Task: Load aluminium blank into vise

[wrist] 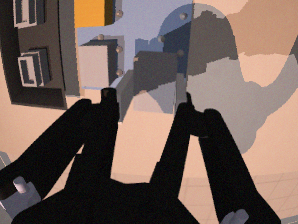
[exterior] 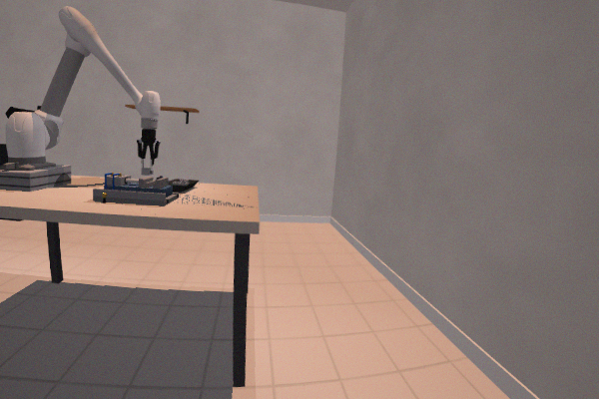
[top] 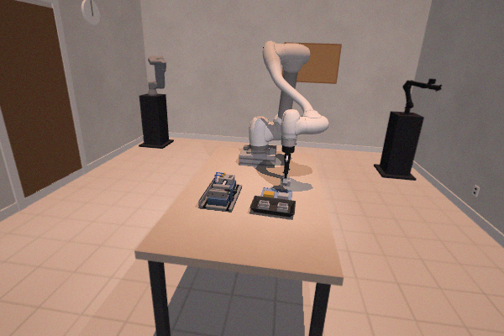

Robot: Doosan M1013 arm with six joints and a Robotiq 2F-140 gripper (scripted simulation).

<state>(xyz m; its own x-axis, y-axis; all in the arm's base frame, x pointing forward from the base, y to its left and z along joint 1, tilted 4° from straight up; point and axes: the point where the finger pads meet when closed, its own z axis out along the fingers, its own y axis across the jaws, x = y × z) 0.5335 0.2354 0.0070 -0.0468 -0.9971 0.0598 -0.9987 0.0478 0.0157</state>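
My gripper [top: 286, 177] [exterior: 148, 162] [wrist: 155, 83] is shut on a grey aluminium blank [wrist: 149, 72] [exterior: 146, 170] and holds it a little above the light blue infeed plate [wrist: 154, 3]. On the plate lie a brass blank [wrist: 89, 3] [top: 269, 193] and another aluminium blank [wrist: 93, 63], side by side near the tray. The dark outfeed tray [wrist: 59, 39] [top: 273, 213] holds two finished parts [wrist: 27, 8] [wrist: 32, 68] [top: 265, 203] [top: 282, 206], pocket up. The vise [top: 220, 194] [exterior: 135, 191] stands to the left of the tray in the top view; its opening is too small to judge.
The arm's base [top: 258, 155] stands at the table's back edge. The infeed plate has small pins [wrist: 120, 12] around the blanks. Two other arms on black pedestals [top: 154, 119] [top: 401, 143] stand off the table by the walls.
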